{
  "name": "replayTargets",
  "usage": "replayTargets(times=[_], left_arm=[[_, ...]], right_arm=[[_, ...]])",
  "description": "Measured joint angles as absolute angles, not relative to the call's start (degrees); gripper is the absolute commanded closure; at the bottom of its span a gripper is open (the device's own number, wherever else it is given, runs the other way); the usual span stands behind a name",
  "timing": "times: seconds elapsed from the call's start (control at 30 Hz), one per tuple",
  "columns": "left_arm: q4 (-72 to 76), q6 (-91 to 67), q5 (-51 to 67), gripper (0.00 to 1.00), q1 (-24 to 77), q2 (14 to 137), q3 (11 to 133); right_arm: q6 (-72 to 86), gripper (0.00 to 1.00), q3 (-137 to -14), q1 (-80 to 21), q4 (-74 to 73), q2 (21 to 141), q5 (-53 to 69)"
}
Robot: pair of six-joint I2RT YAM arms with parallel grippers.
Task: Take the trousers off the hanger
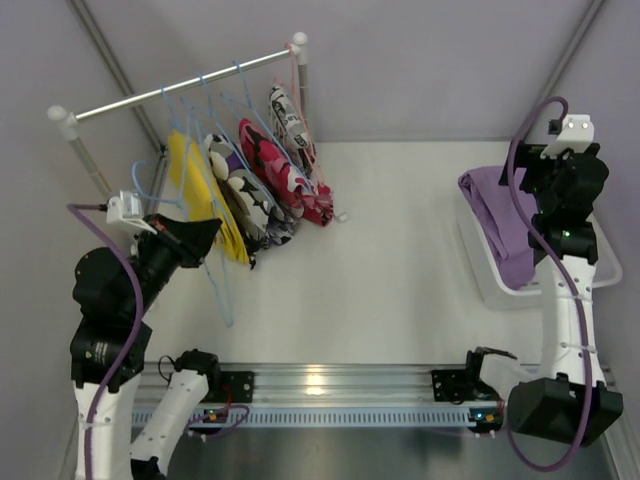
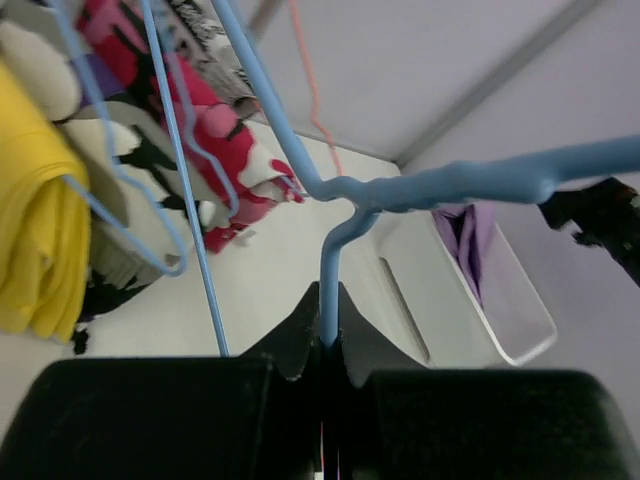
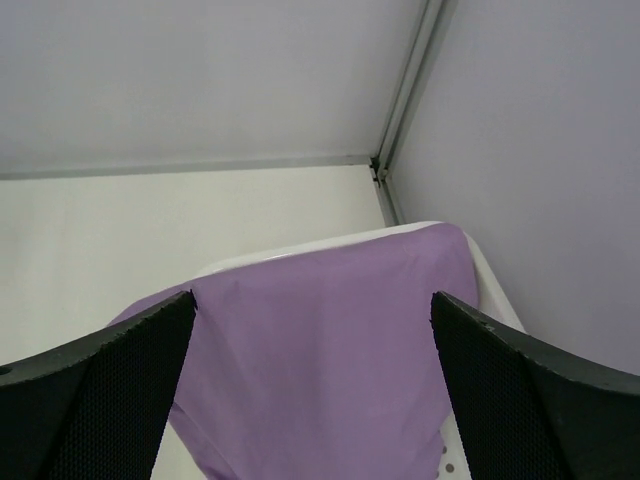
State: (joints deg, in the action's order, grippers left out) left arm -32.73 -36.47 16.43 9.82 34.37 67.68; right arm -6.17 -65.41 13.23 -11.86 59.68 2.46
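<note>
My left gripper [image 2: 328,330] is shut on the wire of a bare blue hanger [image 2: 440,185], seen in the top view [image 1: 222,285] low beside the rack. The yellow trousers [image 1: 195,185], a black-and-white print pair [image 1: 240,195] and pink-red print pairs [image 1: 275,170] hang on blue hangers from the rail. The yellow pair [image 2: 35,230] and a pink-red pair [image 2: 230,150] also show in the left wrist view. The lilac-purple trousers [image 3: 320,360] lie draped over the white bin [image 3: 300,255]. My right gripper [image 3: 312,310] is open and empty just above them.
The rack's silver rail [image 1: 180,88] stands on white posts at the back left. The white bin [image 1: 480,265] sits at the right by the side wall. Grey walls close in the back and both sides. A metal rail [image 1: 330,385] runs along the near edge.
</note>
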Motion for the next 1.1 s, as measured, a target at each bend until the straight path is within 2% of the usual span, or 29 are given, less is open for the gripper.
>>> replayTargets(times=[0.17,0.3,0.6,0.83,1.1], left_arm=[[-41.6,-37.6,9.9,1.0,2.2,32.9,67.6],[-47.9,-37.6,3.8,1.0,0.9,34.3,68.2],[-51.6,-31.4,-2.5,1.0,0.7,48.6,79.4],[-54.0,-23.1,1.4,1.0,-1.2,64.8,93.9],[-55.6,-18.3,17.9,1.0,-20.2,75.6,104.2]], right_arm=[[-5.9,0.0,-66.6,10.7,-12.1,61.2,2.2],[-5.9,0.0,-66.9,9.8,-12.2,61.8,2.0],[-5.9,0.01,-67.2,9.7,-12.0,62.5,2.0],[-6.0,0.0,-67.3,9.7,-11.7,62.7,3.4],[-5.9,0.01,-66.7,9.7,-11.3,62.4,5.6]])
